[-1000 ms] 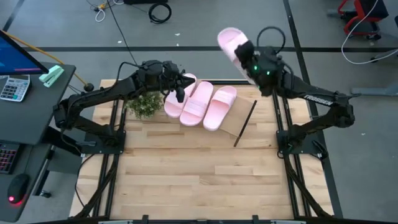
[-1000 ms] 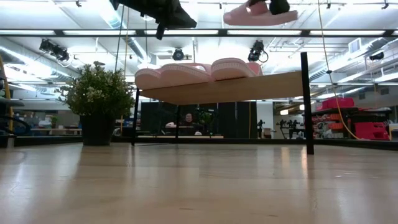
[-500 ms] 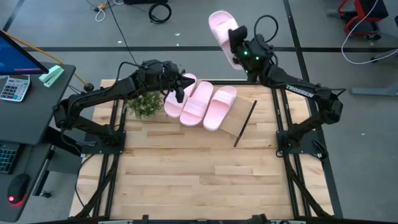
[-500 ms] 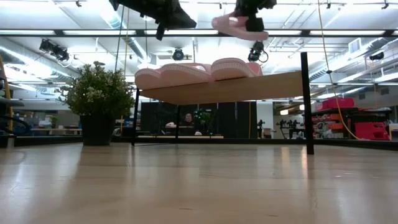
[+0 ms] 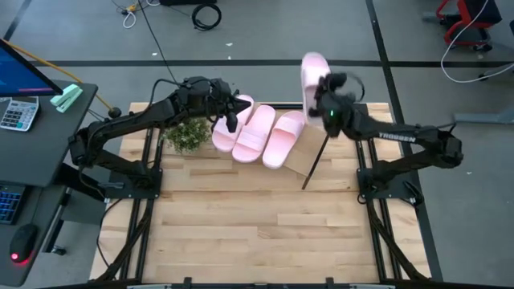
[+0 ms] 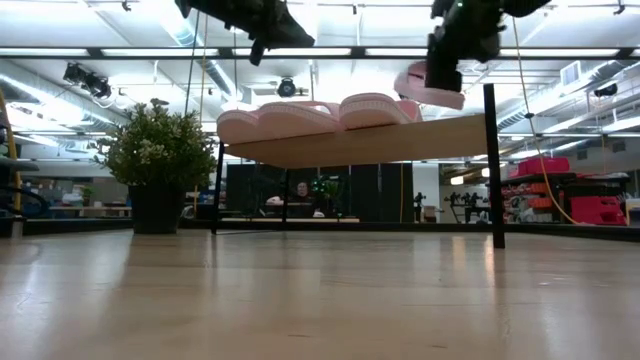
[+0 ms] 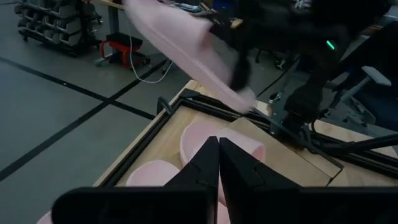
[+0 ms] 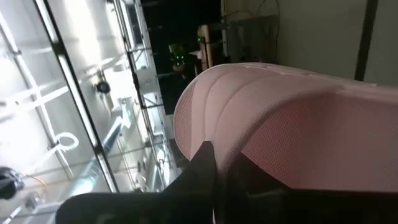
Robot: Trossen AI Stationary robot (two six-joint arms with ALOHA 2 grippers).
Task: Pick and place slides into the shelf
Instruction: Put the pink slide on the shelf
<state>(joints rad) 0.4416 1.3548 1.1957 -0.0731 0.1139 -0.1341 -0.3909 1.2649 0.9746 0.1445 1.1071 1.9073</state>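
Pinching 1 light pink foam slide sandal (image 5: 313,74), the right jaws (image 5: 324,87) hold it above the slanted light-wood shelf (image 5: 308,157); below them sit 3 matching sandals (image 5: 255,133), under the left jaws (image 5: 231,114), pressed together.

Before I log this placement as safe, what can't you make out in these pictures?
- Right gripper fingers on the held slide: high view, covered by the wrist.
- Free shelf spot: low view shows the board edge-on.
- Left gripper: above the three placed slides; in the low view its top is cut off.
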